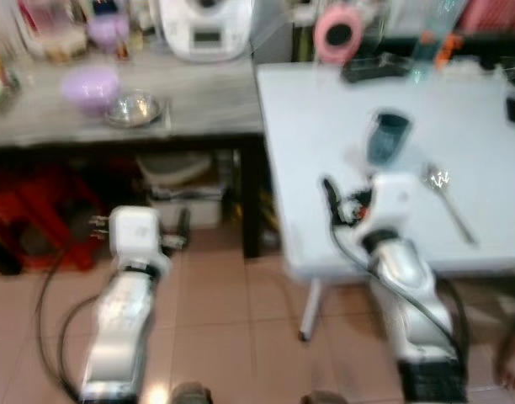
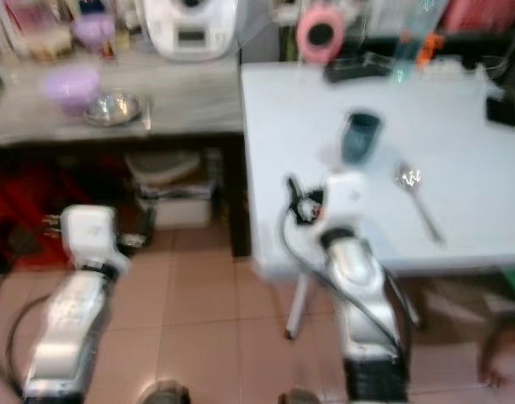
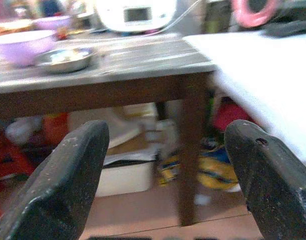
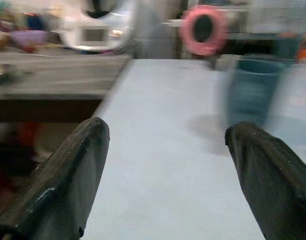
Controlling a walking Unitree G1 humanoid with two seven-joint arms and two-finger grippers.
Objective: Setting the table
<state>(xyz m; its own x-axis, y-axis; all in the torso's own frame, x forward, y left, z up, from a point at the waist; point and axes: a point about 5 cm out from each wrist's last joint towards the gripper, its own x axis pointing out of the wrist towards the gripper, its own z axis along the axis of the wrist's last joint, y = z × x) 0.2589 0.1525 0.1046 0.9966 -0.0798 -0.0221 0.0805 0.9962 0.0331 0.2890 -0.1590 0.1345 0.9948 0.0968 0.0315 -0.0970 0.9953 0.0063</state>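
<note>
1. Nearest the camera are the robot's two silver arms: the left tool [image 3: 163, 185] is held level at about table-top height, above the tiled floor beside the dark wooden table [image 1: 199, 101], its black fingers spread wide and holding nothing.
2. Over the near edge of the white table [image 1: 325, 126], the right tool [image 4: 168, 185] is also spread wide and empty, pointing across the top toward the dark teal cup [image 1: 387, 137].
3. Already on the white table: that teal cup, standing upright near the middle, and a silver metal spoon [image 1: 447, 198] lying flat to its right, apart from it.
4. On the dark wooden table to the left sit a lilac plastic bowl [image 1: 89, 87] and a shiny steel bowl [image 1: 133, 109], just beside each other.
5. My judgement: the setting is barely begun. A cup and spoon are out, but no bowl or plate stands with them, and the bowls likely have to be carried across.
6. The pictures are blurred, so finer details are uncertain.
</note>
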